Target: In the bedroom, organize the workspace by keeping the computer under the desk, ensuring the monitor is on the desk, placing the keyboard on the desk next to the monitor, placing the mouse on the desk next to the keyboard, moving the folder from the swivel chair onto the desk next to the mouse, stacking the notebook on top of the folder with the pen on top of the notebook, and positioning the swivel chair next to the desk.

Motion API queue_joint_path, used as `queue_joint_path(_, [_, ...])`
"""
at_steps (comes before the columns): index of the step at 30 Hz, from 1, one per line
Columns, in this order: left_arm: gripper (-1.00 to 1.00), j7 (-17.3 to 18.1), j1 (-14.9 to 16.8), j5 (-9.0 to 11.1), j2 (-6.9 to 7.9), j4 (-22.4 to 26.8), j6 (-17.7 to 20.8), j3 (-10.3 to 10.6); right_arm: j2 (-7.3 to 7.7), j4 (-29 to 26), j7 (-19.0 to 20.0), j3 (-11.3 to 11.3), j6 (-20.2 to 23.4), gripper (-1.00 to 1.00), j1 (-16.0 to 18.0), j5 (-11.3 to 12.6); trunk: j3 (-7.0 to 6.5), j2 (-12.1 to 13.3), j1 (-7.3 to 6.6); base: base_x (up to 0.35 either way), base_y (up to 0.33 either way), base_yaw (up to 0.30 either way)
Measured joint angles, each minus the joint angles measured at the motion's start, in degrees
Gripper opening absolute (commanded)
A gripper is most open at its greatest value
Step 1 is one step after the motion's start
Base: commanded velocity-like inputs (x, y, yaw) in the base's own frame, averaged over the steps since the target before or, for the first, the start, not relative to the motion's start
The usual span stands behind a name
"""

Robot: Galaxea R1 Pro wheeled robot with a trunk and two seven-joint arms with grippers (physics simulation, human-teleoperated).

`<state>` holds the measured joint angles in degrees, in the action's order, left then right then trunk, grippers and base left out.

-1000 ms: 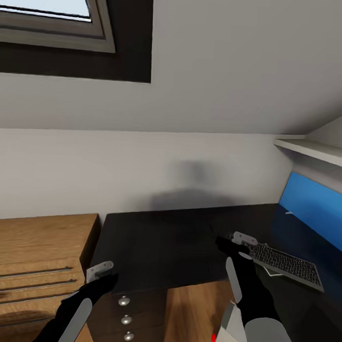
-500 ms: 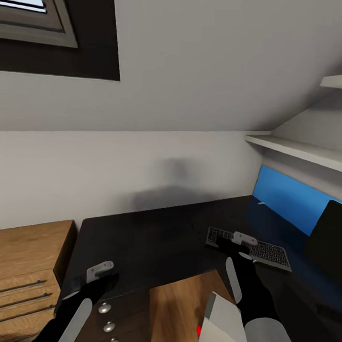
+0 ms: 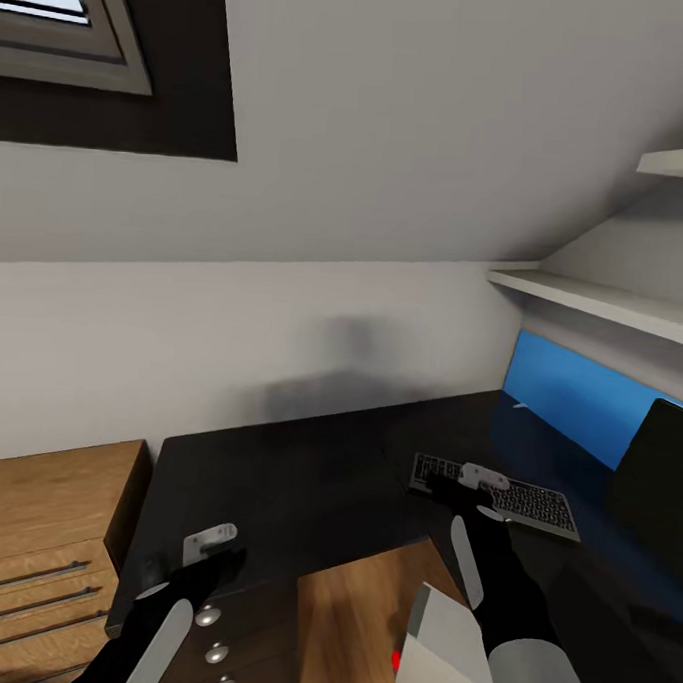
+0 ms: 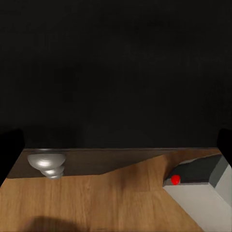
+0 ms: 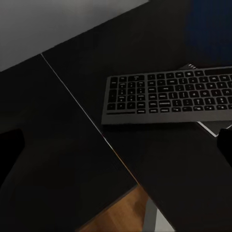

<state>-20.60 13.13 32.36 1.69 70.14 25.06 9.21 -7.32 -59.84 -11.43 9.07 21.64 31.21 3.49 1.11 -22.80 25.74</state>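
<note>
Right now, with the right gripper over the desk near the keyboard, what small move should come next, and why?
Probably ease the right gripper forward and down onto the keyboard's near edge. The keyboard lies flat on the desk just ahead of it, apart from the monitor further right, so it likely needs shifting that way. The right wrist view shows something pale under its corner, so lift gently.

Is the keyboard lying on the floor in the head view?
No, the keyboard lies flat on the black top of the desk, just beyond the right gripper.
</note>
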Motion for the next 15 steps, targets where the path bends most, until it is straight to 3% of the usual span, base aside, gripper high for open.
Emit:
queue_joint_path(5, [1.00, 0.00, 0.00, 0.00, 0.00, 0.00, 0.00, 0.01, 0.01, 0.03, 0.00, 0.09, 0.01, 1.00, -0.01, 0.00, 0.00, 0.00, 0.00, 0.005, 0.000, -0.029])
queue_joint_path(15, [1.00, 0.00, 0.02, 0.00, -0.01, -0.01, 0.01, 0.02, 0.08, 0.26, 0.15, 0.11, -0.06, 1.00, 0.00, 0.01, -0.21, -0.02, -0.03, 0.237, 0.104, -0.242])
